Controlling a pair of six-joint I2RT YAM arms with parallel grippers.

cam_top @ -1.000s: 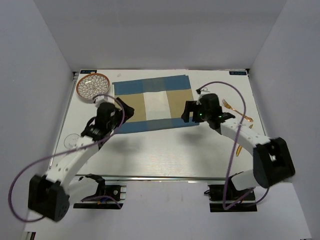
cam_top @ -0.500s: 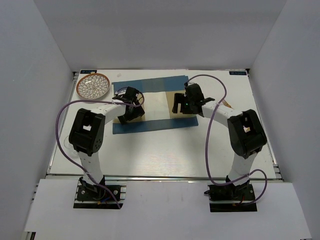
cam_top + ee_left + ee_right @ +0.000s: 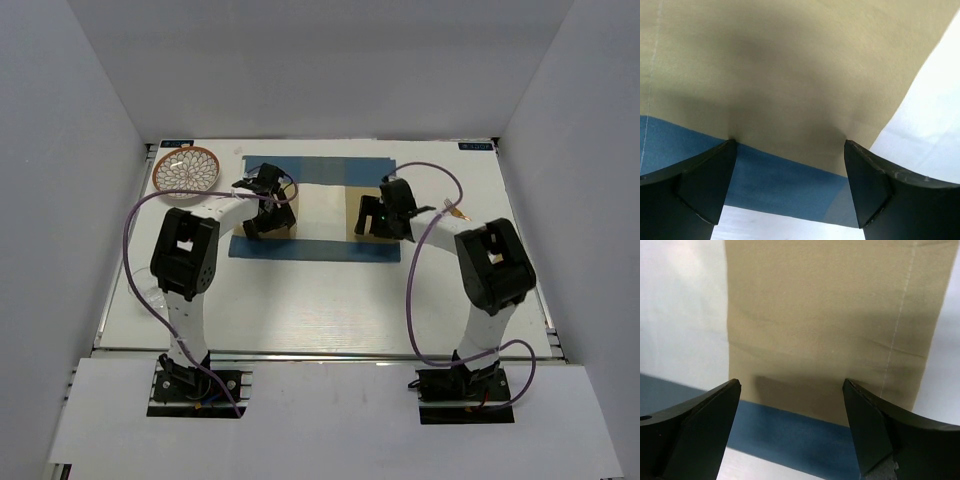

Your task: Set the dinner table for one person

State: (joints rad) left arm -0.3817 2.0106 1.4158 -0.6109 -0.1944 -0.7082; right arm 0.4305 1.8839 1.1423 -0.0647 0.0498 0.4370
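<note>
Filling the floor of the white booth, the table (image 3: 320,300) lies flat before us, its metal rail along the near edge. We see a blue-and-tan mat (image 3: 318,208) spread on its far half, about midway across. Our left claw (image 3: 789,143) stands open over the mat's left tan panel, jaws wide, with only cloth showing between them at the tan-blue seam. Our right claw (image 3: 791,382) is likewise spread wide over the right tan panel, gripping nothing. We cannot tell whether either one's tips touch the cloth. A patterned bowl (image 3: 187,170) sits at the far left corner, apart from the mat. A fork (image 3: 455,212) peeks out right of the mat.
</note>
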